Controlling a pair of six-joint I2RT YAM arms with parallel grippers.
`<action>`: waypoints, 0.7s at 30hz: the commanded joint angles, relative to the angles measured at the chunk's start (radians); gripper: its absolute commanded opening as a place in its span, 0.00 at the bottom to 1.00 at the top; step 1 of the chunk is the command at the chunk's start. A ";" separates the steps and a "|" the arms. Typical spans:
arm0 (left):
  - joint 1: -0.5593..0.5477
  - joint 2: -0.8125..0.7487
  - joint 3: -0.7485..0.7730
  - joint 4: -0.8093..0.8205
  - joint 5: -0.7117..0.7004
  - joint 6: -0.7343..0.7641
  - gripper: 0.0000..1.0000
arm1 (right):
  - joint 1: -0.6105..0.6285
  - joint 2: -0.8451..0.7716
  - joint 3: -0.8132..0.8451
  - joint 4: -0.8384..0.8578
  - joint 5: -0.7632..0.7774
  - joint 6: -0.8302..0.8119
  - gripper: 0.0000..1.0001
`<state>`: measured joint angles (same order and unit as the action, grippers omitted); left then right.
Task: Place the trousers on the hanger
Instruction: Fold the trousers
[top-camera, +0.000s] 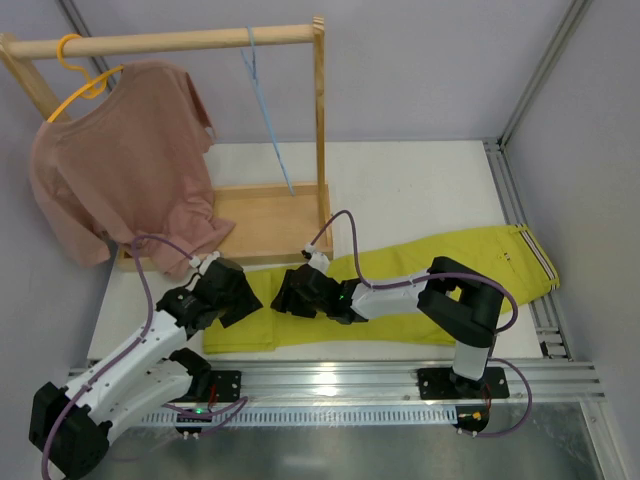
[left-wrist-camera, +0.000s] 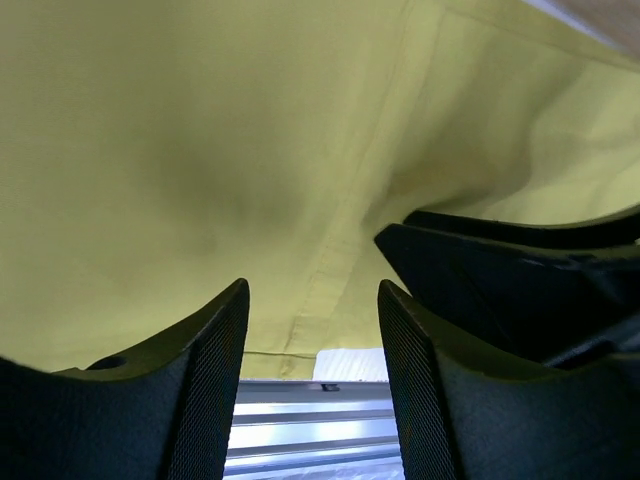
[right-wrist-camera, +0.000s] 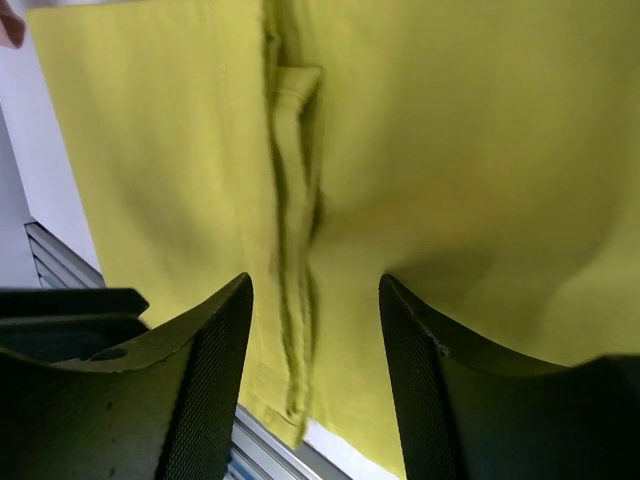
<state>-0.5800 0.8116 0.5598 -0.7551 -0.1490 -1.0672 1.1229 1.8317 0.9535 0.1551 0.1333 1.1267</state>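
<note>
The trousers (top-camera: 430, 265) lay flat on the table (top-camera: 400, 180), well apart from the hanger (top-camera: 268, 120) hanging on the rail (top-camera: 180, 42). The left gripper (left-wrist-camera: 312, 310) and right gripper (right-wrist-camera: 315, 300) hovered over the leg ends, jaws parted, holding nothing. A pinch catching only the top layer or the seam fold could let the cloth slip or bunch when lifted.

Bright, even light from above, glare on the metal rail (top-camera: 328, 376), and both wrist views softly blurred
</note>
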 joint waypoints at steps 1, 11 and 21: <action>0.002 0.073 -0.043 0.097 0.107 0.019 0.54 | 0.008 -0.098 -0.097 0.080 0.075 0.021 0.56; -0.043 0.159 0.000 0.054 0.012 0.059 0.46 | 0.003 -0.334 -0.203 -0.040 0.155 -0.053 0.52; -0.170 0.326 0.089 0.069 -0.063 0.007 0.43 | 0.005 -0.353 -0.262 -0.011 0.137 -0.038 0.50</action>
<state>-0.7273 1.1065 0.5919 -0.7071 -0.1616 -1.0431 1.1240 1.4921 0.7063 0.1120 0.2371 1.0943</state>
